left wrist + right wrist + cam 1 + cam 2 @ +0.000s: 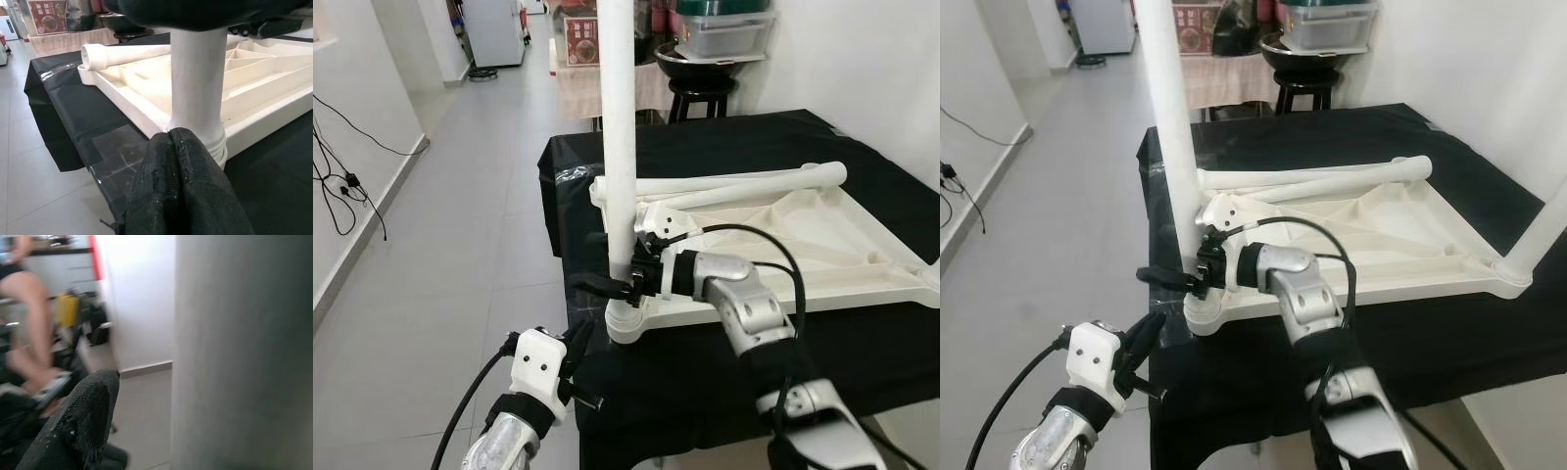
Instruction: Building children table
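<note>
A white children's table top (822,250) lies upside down on a black-covered table (724,137). One white leg (619,117) stands upright in the top's near left corner socket (628,318). My right gripper (607,284) is open around this leg just above the socket, one black finger (1163,276) poking out past it. A second leg (1540,230) stands at the right corner. A loose leg (744,181) lies across the far side of the top. My left gripper (579,343) hangs shut and empty, low by the table's front left corner, fingertips (178,147) near the socket.
A black stool (703,93) carrying a bowl and plastic bins stands behind the table. Cables (342,186) trail along the left wall. Open tiled floor (460,245) runs left of the table. A person's bare legs (29,333) appear in the right wrist view.
</note>
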{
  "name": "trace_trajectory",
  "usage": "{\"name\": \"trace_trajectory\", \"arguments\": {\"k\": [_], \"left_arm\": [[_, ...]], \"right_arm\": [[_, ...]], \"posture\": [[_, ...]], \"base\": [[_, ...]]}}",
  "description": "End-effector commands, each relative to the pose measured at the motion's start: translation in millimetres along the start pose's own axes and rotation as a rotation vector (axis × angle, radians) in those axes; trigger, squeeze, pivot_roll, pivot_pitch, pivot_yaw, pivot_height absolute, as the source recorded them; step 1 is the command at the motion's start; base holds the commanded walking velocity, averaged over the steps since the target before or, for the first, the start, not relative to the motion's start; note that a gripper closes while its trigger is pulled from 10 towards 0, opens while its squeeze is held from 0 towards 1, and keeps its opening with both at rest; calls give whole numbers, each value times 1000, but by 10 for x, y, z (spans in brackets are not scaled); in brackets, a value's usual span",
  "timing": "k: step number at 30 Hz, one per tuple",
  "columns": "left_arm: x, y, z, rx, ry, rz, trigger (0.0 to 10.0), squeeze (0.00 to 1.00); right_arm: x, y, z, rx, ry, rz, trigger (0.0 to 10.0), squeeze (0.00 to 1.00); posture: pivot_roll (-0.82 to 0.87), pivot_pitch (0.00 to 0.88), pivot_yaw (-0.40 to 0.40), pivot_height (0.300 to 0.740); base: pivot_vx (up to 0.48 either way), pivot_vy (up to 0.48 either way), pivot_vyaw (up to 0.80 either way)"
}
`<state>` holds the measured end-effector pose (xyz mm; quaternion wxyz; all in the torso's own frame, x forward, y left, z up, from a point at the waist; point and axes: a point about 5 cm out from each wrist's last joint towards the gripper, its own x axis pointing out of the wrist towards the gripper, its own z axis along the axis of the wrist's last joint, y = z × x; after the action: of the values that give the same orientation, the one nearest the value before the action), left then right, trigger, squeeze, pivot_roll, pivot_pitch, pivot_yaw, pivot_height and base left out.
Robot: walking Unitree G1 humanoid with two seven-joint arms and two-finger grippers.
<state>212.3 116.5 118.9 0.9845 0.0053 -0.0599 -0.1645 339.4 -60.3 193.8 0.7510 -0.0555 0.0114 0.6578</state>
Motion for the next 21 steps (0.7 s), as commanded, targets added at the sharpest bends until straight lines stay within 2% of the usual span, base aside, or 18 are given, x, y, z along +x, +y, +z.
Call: {"name": "trace_trajectory", "arguments": {"k": [1, 5, 6, 16, 17, 21], "left_arm": [[-9, 15, -55, 7, 24, 3, 10000, 0], [-6, 16, -58, 9, 25, 3, 10000, 0], [-6, 14, -57, 8, 24, 4, 10000, 0], [-18, 7, -46, 7, 22, 9, 10000, 0], [-23, 3, -40, 3, 22, 5, 10000, 0], [-31, -4, -33, 0, 22, 2, 10000, 0]], "right_arm": [[128, 42, 4, 2, -1, 131, 10000, 0], [156, -28, -43, 43, 32, 149, 10000, 0], [166, -48, -62, 57, 43, 142, 0, 0], [93, -90, -127, 99, 26, 140, 0, 0], [20, -114, -157, 103, 18, 127, 0, 0], [-54, -154, -185, 91, 25, 67, 0, 0]], "posture": [[31, 0, 2, 740], [34, 0, 1, 740], [40, 0, -1, 740], [32, 6, 7, 740], [27, 13, 15, 740], [31, 23, 11, 740]], "base": [[0, 0, 0], [0, 0, 0], [0, 0, 0], [0, 0, 0], [0, 0, 0], [0, 0, 0]]}}
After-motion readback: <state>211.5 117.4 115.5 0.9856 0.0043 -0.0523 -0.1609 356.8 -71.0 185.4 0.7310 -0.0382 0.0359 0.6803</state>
